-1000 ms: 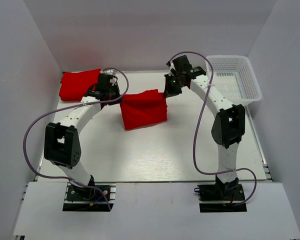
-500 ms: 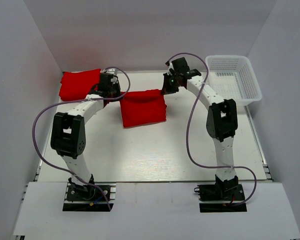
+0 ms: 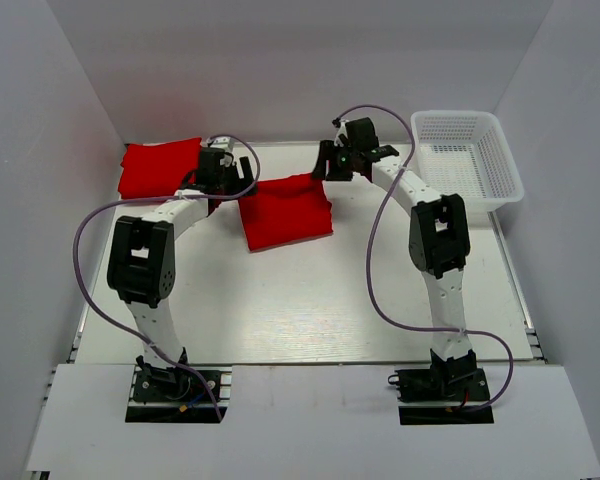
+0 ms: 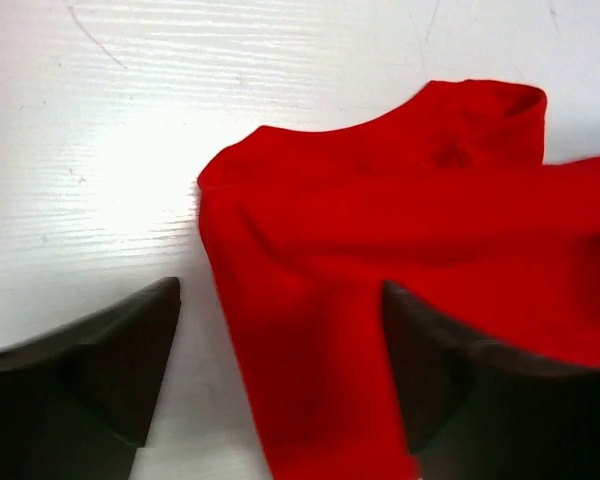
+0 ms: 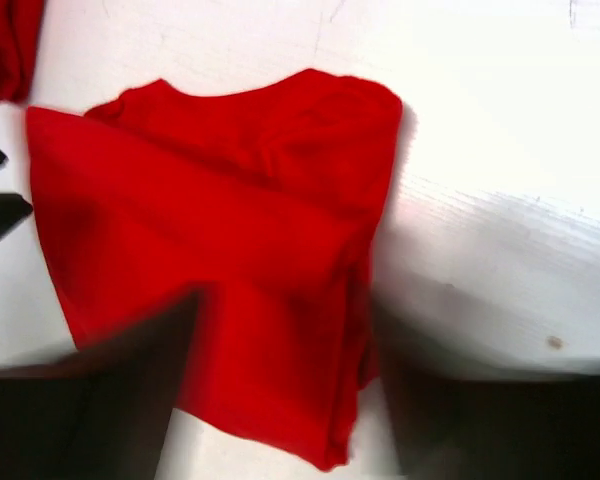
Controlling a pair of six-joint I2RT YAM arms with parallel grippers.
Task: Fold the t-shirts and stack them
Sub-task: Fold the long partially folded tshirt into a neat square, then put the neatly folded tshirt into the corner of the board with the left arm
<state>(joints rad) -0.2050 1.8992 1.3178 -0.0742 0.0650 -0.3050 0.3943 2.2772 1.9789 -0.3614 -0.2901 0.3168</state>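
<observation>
A folded red t-shirt [image 3: 285,212] lies on the white table [image 3: 310,300] between the two arms. My left gripper [image 3: 223,172] stands open over its far left corner; in the left wrist view the cloth [image 4: 400,230] lies loose between the spread fingers [image 4: 100,370] of that gripper [image 4: 280,370]. My right gripper [image 3: 330,165] stands open over the far right corner, and the shirt [image 5: 230,220] passes under its gripper gap [image 5: 280,400] untouched. A second folded red t-shirt [image 3: 158,167] lies at the back left corner, also seen as a red edge [image 5: 5,45].
A white mesh basket [image 3: 465,155] stands at the back right, past the right arm. White walls close in the table at the back and both sides. Purple cables loop off both arms.
Both grippers have gone from shut to open and let go of the centre shirt's far edge. Its far edge has dropped onto the table. Both arms have stretched farther back.
</observation>
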